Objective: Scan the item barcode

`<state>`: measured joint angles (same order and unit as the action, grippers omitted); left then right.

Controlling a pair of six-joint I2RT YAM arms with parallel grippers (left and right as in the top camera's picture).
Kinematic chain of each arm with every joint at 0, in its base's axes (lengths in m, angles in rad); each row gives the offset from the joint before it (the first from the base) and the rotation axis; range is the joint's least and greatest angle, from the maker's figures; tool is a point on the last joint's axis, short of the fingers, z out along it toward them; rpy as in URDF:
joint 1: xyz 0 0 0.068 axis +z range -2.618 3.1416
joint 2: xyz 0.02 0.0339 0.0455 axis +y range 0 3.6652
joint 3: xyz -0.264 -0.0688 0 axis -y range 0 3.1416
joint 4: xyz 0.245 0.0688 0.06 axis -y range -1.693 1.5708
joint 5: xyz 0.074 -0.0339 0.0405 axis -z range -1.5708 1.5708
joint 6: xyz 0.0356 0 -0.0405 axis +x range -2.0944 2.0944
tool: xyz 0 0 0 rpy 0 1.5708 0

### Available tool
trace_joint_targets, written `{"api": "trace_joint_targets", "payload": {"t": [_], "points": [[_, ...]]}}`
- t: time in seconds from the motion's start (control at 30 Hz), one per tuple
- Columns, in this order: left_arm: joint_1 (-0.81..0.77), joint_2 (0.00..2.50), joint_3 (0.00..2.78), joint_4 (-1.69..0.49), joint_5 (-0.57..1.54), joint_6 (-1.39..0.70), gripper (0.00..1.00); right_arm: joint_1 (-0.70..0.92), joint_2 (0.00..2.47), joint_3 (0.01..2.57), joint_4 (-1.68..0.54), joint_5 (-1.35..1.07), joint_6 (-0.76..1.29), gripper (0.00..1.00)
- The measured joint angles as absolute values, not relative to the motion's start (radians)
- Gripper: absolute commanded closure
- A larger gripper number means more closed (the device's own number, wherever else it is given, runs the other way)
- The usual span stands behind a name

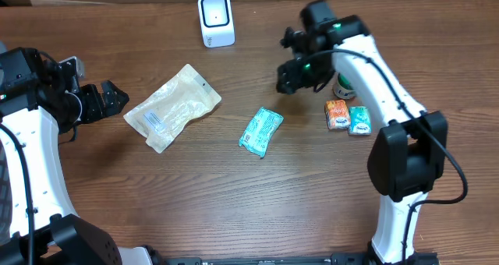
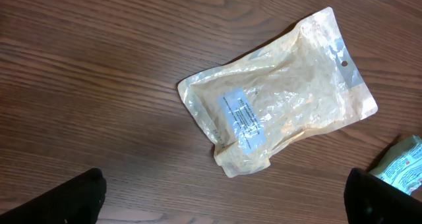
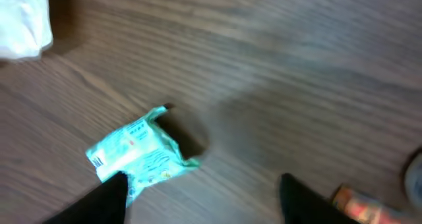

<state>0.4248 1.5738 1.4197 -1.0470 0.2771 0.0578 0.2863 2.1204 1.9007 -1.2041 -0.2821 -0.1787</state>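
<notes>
A white barcode scanner (image 1: 216,19) stands at the back of the wooden table. A clear pouch with a white label (image 1: 173,107) (image 2: 277,99) lies left of centre. A teal packet (image 1: 261,130) (image 3: 135,148) lies in the middle, and its corner shows in the left wrist view (image 2: 399,163). My left gripper (image 1: 109,100) (image 2: 221,204) is wide open just left of the pouch and holds nothing. My right gripper (image 1: 295,74) (image 3: 204,207) hovers open above the table, up and right of the teal packet, with nothing held between its fingers. The right wrist view is blurred.
An orange packet (image 1: 337,114) (image 3: 359,204) and a small teal packet (image 1: 359,120) lie side by side under the right arm, with a round can (image 1: 343,86) behind them. A white shape (image 3: 23,20) shows at the right wrist view's top left.
</notes>
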Motion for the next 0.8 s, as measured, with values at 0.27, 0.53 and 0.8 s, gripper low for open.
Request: {"api": "trace_joint_targets", "payload": {"t": [0.27,0.53,0.8], "points": [[0.425,1.574,1.42,-1.047,0.277,0.058,0.01,0.301,2.12,1.874,-1.206,-0.356,-0.203,0.85],[0.425,1.574,1.42,-1.047,0.277,0.058,0.0,0.435,2.12,1.868,-1.192,-0.293,-0.182,0.9],[0.425,1.574,1.42,-1.047,0.277,0.058,0.0,0.55,2.12,1.742,-1.113,-0.125,-0.126,0.89]]}}
